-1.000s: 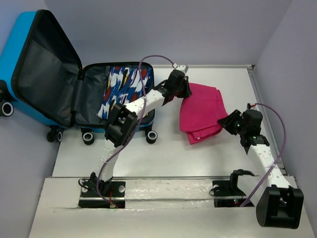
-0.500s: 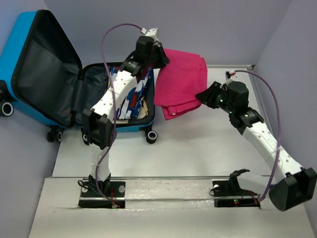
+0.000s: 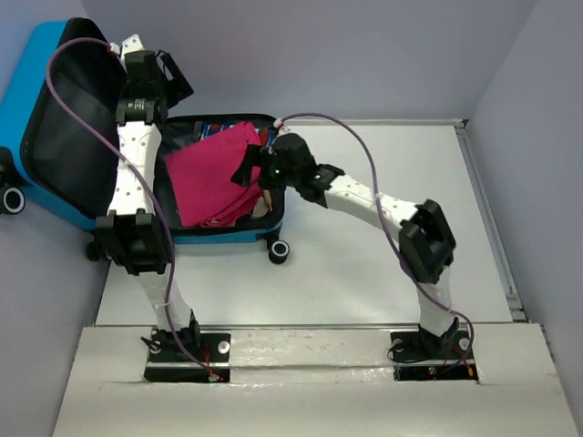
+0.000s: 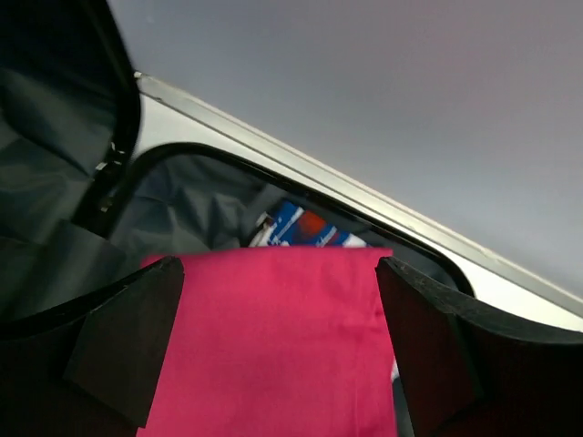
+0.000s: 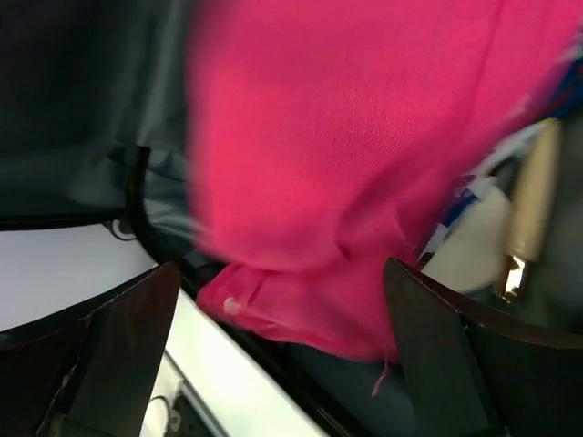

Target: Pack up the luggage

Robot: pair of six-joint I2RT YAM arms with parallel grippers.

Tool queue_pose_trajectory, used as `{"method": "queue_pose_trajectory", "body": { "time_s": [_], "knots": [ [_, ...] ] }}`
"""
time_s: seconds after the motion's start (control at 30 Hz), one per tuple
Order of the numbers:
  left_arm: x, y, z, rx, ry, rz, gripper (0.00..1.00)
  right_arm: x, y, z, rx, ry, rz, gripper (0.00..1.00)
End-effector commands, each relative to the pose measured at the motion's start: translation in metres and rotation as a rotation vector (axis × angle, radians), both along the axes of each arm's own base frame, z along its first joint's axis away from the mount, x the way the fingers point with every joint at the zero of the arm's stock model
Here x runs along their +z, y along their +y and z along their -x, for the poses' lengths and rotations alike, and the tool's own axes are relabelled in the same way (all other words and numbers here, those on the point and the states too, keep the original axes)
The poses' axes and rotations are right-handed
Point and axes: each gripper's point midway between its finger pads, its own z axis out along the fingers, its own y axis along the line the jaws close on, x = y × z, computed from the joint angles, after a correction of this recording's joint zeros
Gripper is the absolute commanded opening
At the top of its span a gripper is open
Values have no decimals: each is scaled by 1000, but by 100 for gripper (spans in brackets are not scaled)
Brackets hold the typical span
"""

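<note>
Top view: 1 luggage is lying open on the pale bench between plain grey walls, with the pink cloth resting inside, below the left hand and beside the right hand.
Left wrist: the fingers are standing spread, gripping nothing.
Right wrist: likewise spread and empty.
Advice: lifting both hands straight up is probably keeping the cloth from snagging.

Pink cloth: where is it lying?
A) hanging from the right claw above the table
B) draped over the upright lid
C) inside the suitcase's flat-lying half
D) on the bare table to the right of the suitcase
C: the top view shows the pink cloth lying inside the flat half of the luggage, and the left wrist view shows a patterned pouch peeking out behind it.
</note>
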Motion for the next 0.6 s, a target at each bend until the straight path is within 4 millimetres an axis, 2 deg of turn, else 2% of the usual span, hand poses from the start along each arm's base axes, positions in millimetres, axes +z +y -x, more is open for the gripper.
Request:
{"method": "queue_pose_trajectory", "body": {
  "time_s": [0.0, 0.03, 0.07, 0.1, 0.13, 0.17, 0.2, 0.23, 0.27, 0.3, 0.33, 0.37, 0.43, 0.47, 0.5, 0.53, 0.57],
  "knots": [
    [8, 22, 7, 61, -2, -67, 99, -29, 32, -1, 39, 67, 75, 100],
    [15, 15, 11, 39, -35, -59, 99, -36, 29, -1, 28, 70, 83, 100],
    [19, 10, 30, 23, -61, -52, 99, -37, 22, 0, 12, 57, 98, 100],
    [35, 2, 34, 3, -129, -36, 99, -36, 19, 2, 11, 51, 101, 100],
    [44, 0, 48, -3, -154, -31, 99, -31, 14, 6, 15, 33, 106, 100],
    [50, -18, 53, -49, -172, -21, 99, -28, 11, 7, 18, 19, 108, 100],
    [57, -28, 63, -71, -188, -22, 99, -26, 7, 10, 22, 1, 116, 100],
    [59, -33, 69, -81, -191, -19, 99, -24, 3, 11, 22, -12, 122, 100],
    [61, -37, 75, -92, -196, -13, 99, -7, -6, 9, -17, -54, 117, 100],
    [64, -42, 83, -105, -204, -9, 99, -4, -11, 12, -21, -64, 119, 100],
    [67, -48, 101, -117, -220, -7, 99, -15, -19, 16, -19, -68, 153, 100],
    [69, -52, 111, -118, -232, -7, 99, -12, -24, 18, -24, -79, 154, 100],
    [74, -52, 133, -102, -271, -12, 99, -4, -40, 29, -36, -105, 154, 100],
    [71, -54, 157, -102, -287, -8, 99, 4, -45, 31, -42, -135, 144, 100],
    [70, -45, 169, -57, -290, -14, 99, 25, -55, 39, -52, -170, 116, 100],
    [69, -39, 181, -32, -291, -17, 99, 16, -64, 45, -50, -169, 139, 100],
    [70, -24, 203, 36, -309, -23, 99, 22, -70, 49, -56, -188, 130, 100]
  ]
}}
